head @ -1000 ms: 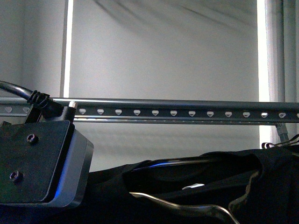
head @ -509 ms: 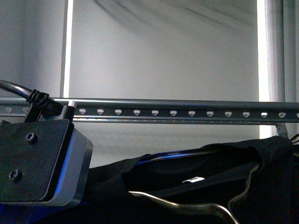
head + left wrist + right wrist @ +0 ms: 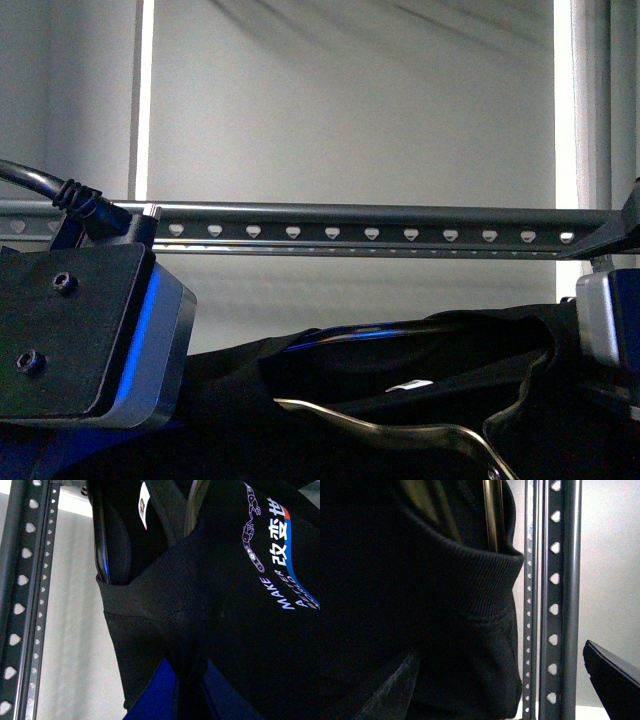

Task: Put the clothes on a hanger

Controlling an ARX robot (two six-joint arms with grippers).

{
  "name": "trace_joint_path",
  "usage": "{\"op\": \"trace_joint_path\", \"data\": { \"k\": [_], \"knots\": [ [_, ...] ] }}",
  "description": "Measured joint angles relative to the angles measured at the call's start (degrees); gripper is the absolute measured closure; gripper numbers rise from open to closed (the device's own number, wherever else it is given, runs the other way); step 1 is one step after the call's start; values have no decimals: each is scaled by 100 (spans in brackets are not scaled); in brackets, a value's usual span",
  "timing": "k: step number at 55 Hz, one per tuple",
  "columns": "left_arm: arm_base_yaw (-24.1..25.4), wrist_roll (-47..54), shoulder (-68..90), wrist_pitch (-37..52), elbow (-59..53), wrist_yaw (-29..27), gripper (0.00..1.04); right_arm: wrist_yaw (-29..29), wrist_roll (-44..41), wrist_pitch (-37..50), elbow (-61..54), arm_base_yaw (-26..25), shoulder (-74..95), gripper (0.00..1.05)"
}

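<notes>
I am looking at a pale grey wall [image 3: 350, 120] that fills the background, with a bright strip of light [image 3: 146, 100] running down it at the left, another at the right, and a grey upright post [image 3: 592, 100] beside the right one. Across the middle runs the rail [image 3: 350, 222], long, dark grey and level, with a row of small heart-shaped holes. Just below it, between my two arms, hangs the black T-shirt [image 3: 330, 370]. Its neck opening faces me, showing a small white neck label [image 3: 410, 385] and the thin gold hanger [image 3: 390, 428] inside the collar. I cannot tell whether the hanger's hook touches the rail. The left arm's wrist block [image 3: 70, 340], black and edged with blue light, blocks the lower left corner and has a cable [image 3: 30, 180] arching off it. A grey casing [image 3: 600, 320] of the right arm shows at the far right. From the left wrist I see white printed lettering [image 3: 280, 555] on the cloth, and from the right wrist the ribbed collar [image 3: 470, 580] close beside the rail. Cloth hides the fingers of the left hand, and only one finger of the right hand shows clearly, so I cannot tell how far apart they are or what they grip.
</notes>
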Motion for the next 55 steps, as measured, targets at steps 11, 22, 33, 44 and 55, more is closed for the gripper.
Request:
{"op": "trace_joint_path", "data": {
  "k": [11, 22, 33, 44, 55],
  "knots": [
    [0, 0, 0, 0, 0, 2, 100, 369, 15, 229, 402, 155, 525, 9],
    [0, 0, 0, 0, 0, -28, 100, 535, 85, 409, 691, 214, 942, 40],
    [0, 2, 0, 0, 0, -31, 100, 516, 208, 461, 717, 186, 1038, 64],
    [-2, -2, 0, 0, 0, -20, 100, 372, 420, 514, 638, 52, 1023, 90],
    [-2, 0, -20, 22, 55, 52, 67, 328, 903, 111, 389, -212, 903, 94]
  ]
}}
